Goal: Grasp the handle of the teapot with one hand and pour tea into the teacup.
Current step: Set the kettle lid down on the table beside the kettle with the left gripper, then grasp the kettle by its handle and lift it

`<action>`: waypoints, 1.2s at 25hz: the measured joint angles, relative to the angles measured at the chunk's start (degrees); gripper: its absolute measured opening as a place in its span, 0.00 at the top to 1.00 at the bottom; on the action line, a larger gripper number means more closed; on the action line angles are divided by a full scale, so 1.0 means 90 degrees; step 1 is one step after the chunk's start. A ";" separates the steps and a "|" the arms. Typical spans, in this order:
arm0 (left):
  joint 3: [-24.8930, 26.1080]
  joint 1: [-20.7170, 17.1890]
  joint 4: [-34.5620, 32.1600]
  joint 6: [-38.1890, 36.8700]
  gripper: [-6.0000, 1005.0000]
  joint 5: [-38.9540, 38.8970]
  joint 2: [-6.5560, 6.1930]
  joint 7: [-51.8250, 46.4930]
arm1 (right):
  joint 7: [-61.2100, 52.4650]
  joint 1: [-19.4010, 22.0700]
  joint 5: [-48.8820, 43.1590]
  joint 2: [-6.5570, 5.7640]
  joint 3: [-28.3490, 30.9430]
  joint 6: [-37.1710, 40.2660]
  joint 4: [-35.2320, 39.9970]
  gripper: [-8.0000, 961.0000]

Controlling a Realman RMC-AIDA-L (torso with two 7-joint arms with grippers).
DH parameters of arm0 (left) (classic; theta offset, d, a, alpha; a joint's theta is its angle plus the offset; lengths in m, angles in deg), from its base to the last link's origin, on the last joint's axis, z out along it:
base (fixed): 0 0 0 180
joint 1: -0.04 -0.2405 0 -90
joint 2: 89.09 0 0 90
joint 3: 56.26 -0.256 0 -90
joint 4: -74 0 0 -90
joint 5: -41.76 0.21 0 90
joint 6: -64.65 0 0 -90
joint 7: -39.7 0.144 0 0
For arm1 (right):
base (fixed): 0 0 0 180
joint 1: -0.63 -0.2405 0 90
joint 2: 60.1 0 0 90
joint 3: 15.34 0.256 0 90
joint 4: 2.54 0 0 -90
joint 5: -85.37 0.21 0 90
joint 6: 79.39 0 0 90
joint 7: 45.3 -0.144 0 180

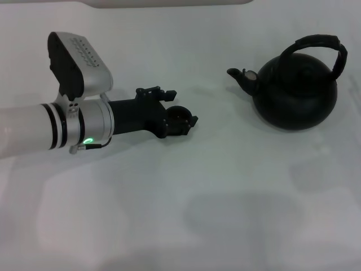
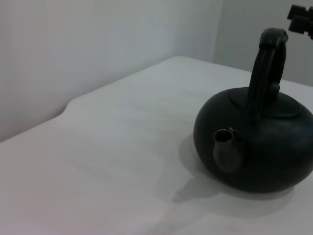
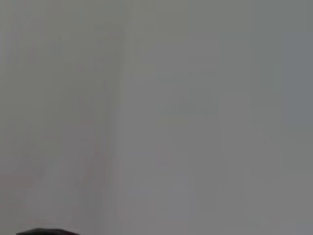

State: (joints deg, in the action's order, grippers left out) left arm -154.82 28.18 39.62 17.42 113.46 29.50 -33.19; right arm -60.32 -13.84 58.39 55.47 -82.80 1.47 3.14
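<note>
The matte black teapot stands upright at the right of the white table, its spout pointing left toward my left arm. Its thick black arched handle loops over the top. The teapot and handle also show in the left wrist view. The tiny dark teacup sits on the table left of the teapot. My left gripper reaches in from the left, open, with the teacup between its fingers, close to the nearer one. The right gripper is out of view.
The white table stretches between teacup and teapot and toward the front. A pale wall rises behind it. A small black part shows at the edge of the left wrist view; I cannot tell what it is.
</note>
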 joint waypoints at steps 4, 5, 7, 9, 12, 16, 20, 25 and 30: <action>0.0029 -0.0014 -0.0030 0.0003 0.19 0.0003 -0.0009 -0.0006 | 0.0014 -0.0018 0.0001 0.0000 0.0013 -0.0001 -0.0037 0.34; 0.0031 -0.0014 -0.0032 0.0004 0.19 0.0003 -0.0010 -0.0009 | 0.0015 -0.0019 0.0001 0.0000 0.0014 -0.0001 -0.0036 0.34; 0.0035 -0.0014 -0.0036 0.0004 0.19 0.0003 -0.0011 -0.0019 | 0.0016 -0.0021 0.0001 0.0000 0.0016 -0.0001 -0.0036 0.34; 0.0035 -0.0014 -0.0037 0.0003 0.19 0.0003 -0.0012 -0.0022 | 0.0017 -0.0022 0.0000 0.0000 0.0016 -0.0001 -0.0036 0.34; 0.0039 -0.0036 -0.0090 -0.0052 0.19 0.0004 -0.0016 -0.0022 | 0.0018 -0.0023 0.0000 0.0000 0.0003 -0.0001 -0.0036 0.34; 0.0055 -0.0383 -0.0564 -0.0298 0.19 0.0002 -0.0080 0.0076 | 0.0018 -0.0011 0.0000 -0.0008 -0.0002 -0.0001 -0.0036 0.34; 0.0510 -0.1073 -0.1308 -0.0752 0.19 0.0002 -0.0105 0.0419 | 0.0016 0.0020 0.0002 -0.0046 0.0045 -0.0001 -0.0034 0.34; 0.1582 -0.1812 -0.1534 -0.1764 0.19 -0.0221 0.0006 0.1267 | -0.0238 0.0138 0.0001 -0.0181 0.0050 -0.0020 0.0134 0.34; 0.2065 -0.2425 -0.1162 -0.2525 0.19 -0.1030 0.0017 0.2453 | -0.1185 0.0181 -0.0212 -0.0539 -0.0022 -0.0172 0.0246 0.34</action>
State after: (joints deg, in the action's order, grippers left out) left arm -136.23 6.36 29.16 -5.31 104.18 29.65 -11.12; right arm -70.98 -12.20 56.48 50.61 -82.99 -0.07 5.35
